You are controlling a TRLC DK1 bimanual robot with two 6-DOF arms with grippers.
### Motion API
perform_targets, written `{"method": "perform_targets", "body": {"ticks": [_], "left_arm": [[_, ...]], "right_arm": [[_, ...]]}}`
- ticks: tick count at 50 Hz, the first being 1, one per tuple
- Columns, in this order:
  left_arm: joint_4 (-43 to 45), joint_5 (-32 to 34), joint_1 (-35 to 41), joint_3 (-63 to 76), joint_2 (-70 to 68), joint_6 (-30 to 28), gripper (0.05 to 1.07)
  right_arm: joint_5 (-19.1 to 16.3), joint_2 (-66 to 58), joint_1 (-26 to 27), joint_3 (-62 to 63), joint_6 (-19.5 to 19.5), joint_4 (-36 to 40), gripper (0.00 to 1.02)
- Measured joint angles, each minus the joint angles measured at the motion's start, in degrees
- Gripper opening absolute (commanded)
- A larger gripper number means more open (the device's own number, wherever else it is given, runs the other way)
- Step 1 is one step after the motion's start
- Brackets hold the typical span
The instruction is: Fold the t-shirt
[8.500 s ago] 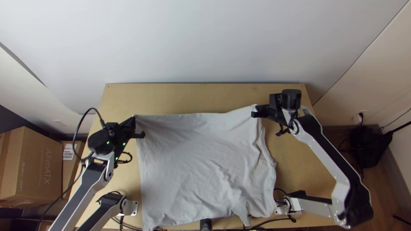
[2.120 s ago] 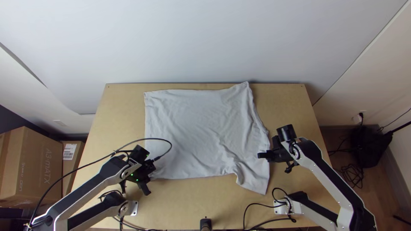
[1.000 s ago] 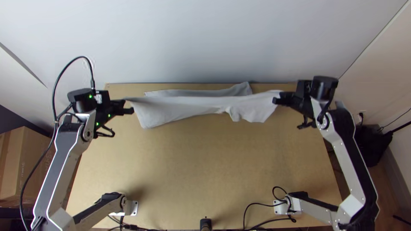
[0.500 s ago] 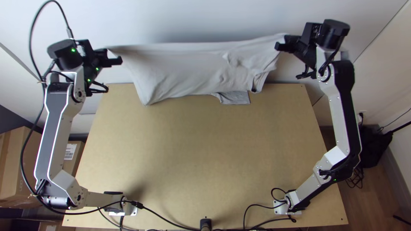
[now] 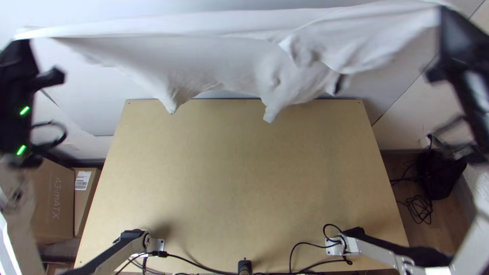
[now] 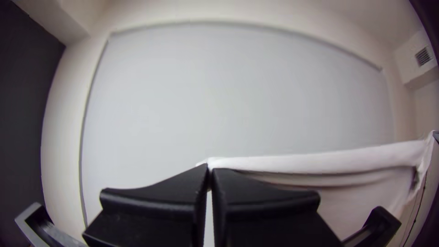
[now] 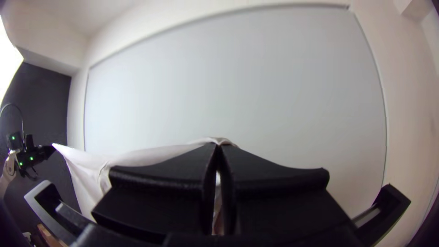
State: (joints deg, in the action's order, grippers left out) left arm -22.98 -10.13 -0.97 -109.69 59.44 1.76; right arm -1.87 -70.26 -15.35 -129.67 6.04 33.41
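Note:
High above the table's far side, the light grey t-shirt (image 5: 219, 61) hangs stretched between both grippers, its lower corners dangling near the far edge. At the top view's left edge is my left gripper (image 5: 25, 56); in the left wrist view my left gripper (image 6: 210, 171) is shut on one upper corner of the shirt (image 6: 356, 164). The right gripper (image 5: 442, 46) is at the top view's upper right. In the right wrist view my right gripper (image 7: 218, 148) is shut on the opposite upper corner of the cloth (image 7: 151, 155).
The wooden tabletop (image 5: 239, 178) lies below the raised shirt. A wall (image 5: 112, 112) rises behind the far edge. Cables (image 5: 300, 259) run along the near edge, cardboard boxes (image 5: 56, 198) stand at the left, and a black bag (image 5: 440, 173) is on the floor at right.
Both arms took hold of the shirt's near edge, swung it past the far edge and lifted it high. Since half a second ago the grippers have risen and spread apart, and the shirt has left the table.

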Motion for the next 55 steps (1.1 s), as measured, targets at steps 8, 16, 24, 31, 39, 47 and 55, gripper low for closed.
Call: {"method": "perform_targets", "body": {"ticks": [8,16,24,31,39,47,55], "left_arm": [[-1.8,0.5,0.0,0.8,-14.6,0.2,0.08],[-5.6,1.5,0.0,1.4,-23.5,0.7,0.08],[-7.6,1.8,0.0,8.9,-25.5,1.5,0.08],[-8.4,3.6,0.6,26.1,-28.8,3.8,0.08],[-7.3,5.9,2.7,50.9,-34.4,5.6,0.08],[-1.1,8.1,3.6,69.0,-34.7,6.3,0.08],[9.5,9.5,4.4,77.5,-26.2,6.4,0.08]], "right_arm": [[-0.9,13.0,0.4,-0.3,2.6,0.2,0.02],[-3.9,18.8,4.8,-0.9,3.7,3.3,0.02],[-5.0,20.4,6.9,5.0,5.1,5.8,0.02],[-4.5,25.3,7.0,25.1,6.4,4.0,0.02],[-3.5,32.0,5.4,54.6,7.5,-2.9,0.02],[-3.1,36.0,3.3,79.3,7.9,-11.5,0.02],[-2.8,30.6,2.2,91.6,9.2,-22.2,0.02]]}}
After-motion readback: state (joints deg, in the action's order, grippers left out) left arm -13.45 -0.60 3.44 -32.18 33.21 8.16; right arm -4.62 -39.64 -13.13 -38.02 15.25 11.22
